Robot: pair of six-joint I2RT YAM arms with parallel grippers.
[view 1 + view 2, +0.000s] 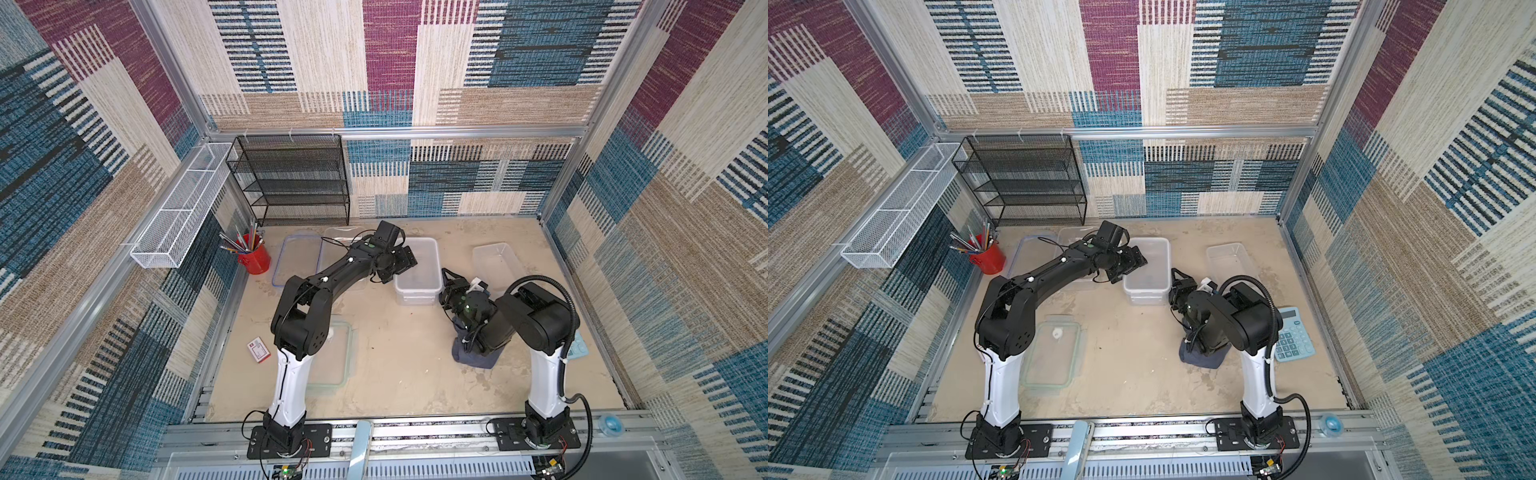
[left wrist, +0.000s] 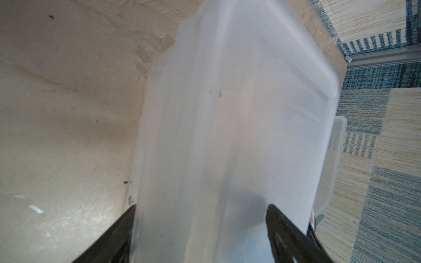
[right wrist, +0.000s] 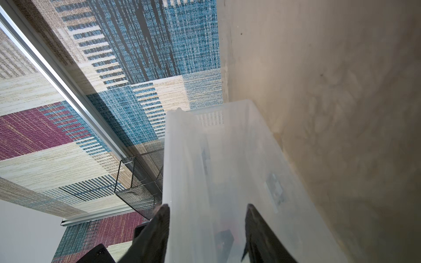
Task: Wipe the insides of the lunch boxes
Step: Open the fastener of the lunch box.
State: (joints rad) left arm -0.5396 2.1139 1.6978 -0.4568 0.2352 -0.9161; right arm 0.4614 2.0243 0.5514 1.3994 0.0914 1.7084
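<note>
- The deep lunch box (image 1: 417, 272) is sitting at mid-frame in both top views, with the smaller lunch box (image 1: 496, 262) lying to its right.
- The left gripper (image 1: 405, 262) is straddling its left wall, jaws standing wide apart.
- The right gripper (image 1: 449, 279) is straddling its right wall, jaws apart.

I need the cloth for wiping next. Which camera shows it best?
A top view: the dark cloth lies bunched on the table, partly under the right arm. Both top views show this; neither wrist view shows it.
</note>
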